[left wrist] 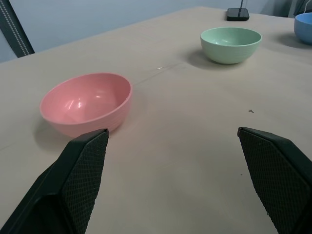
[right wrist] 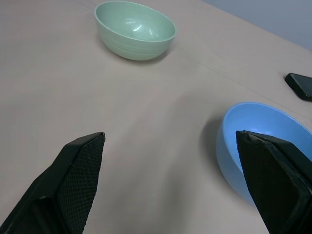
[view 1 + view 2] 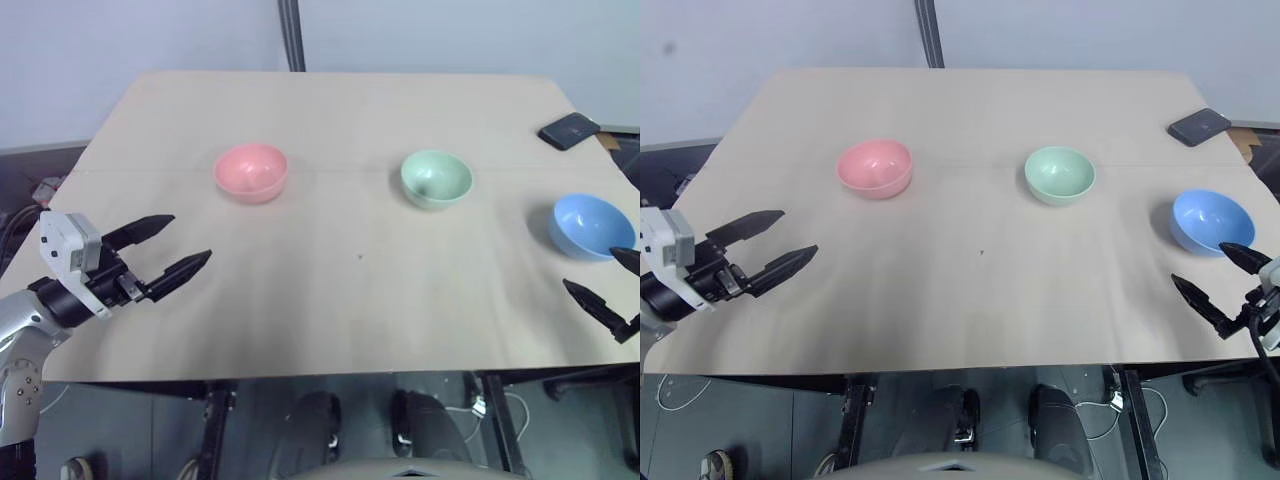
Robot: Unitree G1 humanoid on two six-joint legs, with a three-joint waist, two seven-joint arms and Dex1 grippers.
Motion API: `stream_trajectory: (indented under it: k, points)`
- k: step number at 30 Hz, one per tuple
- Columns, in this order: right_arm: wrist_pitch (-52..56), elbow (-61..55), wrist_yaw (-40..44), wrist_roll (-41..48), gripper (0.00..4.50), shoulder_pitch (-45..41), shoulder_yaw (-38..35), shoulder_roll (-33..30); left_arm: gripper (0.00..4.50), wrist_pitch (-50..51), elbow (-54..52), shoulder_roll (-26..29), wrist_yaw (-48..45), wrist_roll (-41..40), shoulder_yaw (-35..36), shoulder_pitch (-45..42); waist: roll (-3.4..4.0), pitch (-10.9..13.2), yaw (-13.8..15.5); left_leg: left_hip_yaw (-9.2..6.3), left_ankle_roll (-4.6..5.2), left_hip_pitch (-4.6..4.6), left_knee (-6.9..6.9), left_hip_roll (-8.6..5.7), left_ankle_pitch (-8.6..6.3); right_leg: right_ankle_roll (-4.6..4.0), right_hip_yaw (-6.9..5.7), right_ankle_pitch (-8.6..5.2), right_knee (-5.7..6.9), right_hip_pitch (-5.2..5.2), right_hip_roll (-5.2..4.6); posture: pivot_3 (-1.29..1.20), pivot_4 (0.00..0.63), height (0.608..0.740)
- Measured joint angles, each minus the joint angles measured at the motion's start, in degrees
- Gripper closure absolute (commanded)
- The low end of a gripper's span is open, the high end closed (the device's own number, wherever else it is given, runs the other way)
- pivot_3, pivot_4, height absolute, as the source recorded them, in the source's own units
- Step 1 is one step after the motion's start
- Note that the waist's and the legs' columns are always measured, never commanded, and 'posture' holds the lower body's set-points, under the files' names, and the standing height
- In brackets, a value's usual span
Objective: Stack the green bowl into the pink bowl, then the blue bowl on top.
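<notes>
Three small bowls stand apart and upright on the beige table (image 3: 330, 300). The pink bowl (image 3: 251, 171) is at the middle left, the green bowl (image 3: 436, 178) right of centre, the blue bowl (image 3: 591, 226) near the right edge. All three are empty. My left gripper (image 3: 172, 247) hovers open over the table's front left, short of the pink bowl (image 1: 87, 103). My right gripper (image 3: 1213, 275) stands open at the front right, just in front of the blue bowl (image 2: 265, 146), one finger close to its rim. Neither gripper holds anything.
A black phone-like device (image 3: 569, 131) lies at the table's far right corner. A dark pole (image 3: 291, 35) rises behind the far edge. The table's front edge runs nearer to me than my grippers, and a wide bare stretch lies between the bowls and that edge.
</notes>
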Motion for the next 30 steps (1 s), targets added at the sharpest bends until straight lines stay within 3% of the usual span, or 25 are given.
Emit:
stream_trajectory:
  k: [8, 19, 24, 27, 30]
  points:
    - [1.48, -0.57, -0.74, -1.64, 0.0, -4.97, 3.01, -0.48, 0.02, 2.04, -0.63, -1.27, 1.37, -1.22, -0.13, -1.43, 0.0, 0.0, -0.06, 0.04, 0.01, 0.06, -0.15, 0.0, 0.07, -0.01, 0.03, 0.0, -0.02, -0.01, 0.04, 0.0, 0.15, 0.739]
    - [4.56, 0.45, -5.34, -6.17, 0.0, -16.93, 13.32, 0.9, 0.02, 4.48, -3.74, -5.17, 5.22, -2.44, -3.46, -5.54, -0.02, -0.01, -0.06, 0.06, -0.02, 0.09, -0.15, -0.03, 0.11, -0.02, 0.06, 0.02, 0.0, 0.0, 0.32, 0.0, 0.15, 0.739]
    - [4.52, -0.34, -4.87, -7.59, 0.0, -23.97, 21.74, 3.35, 0.02, 7.82, -4.52, -5.71, 19.27, 7.89, -9.63, -12.09, -0.05, -0.01, 0.04, 0.0, -0.08, 0.08, -0.15, -0.05, 0.16, 0.14, 0.05, 0.13, 0.04, 0.02, 0.44, 0.0, 0.15, 0.739]
    - [3.65, -2.16, 0.0, -4.34, 0.0, -26.41, 26.53, 5.83, 0.02, 15.81, -4.37, -0.61, 24.79, 14.89, -18.29, -21.08, -0.13, 0.01, 0.35, -0.08, -0.07, 0.02, -0.14, -0.09, 0.16, 0.21, -0.02, 0.17, 0.01, 0.03, 0.48, 0.0, 0.15, 0.739]
    - [3.22, -2.93, 2.09, -3.56, 0.0, -27.54, 28.92, 6.44, 0.02, 18.46, -1.23, 4.87, 24.15, 23.44, -29.32, -32.66, -0.14, 0.02, 0.49, -0.05, -0.05, 0.02, -0.14, -0.2, 0.16, 0.25, 0.04, 0.18, -0.03, 0.03, 0.46, 0.0, 0.15, 0.739]
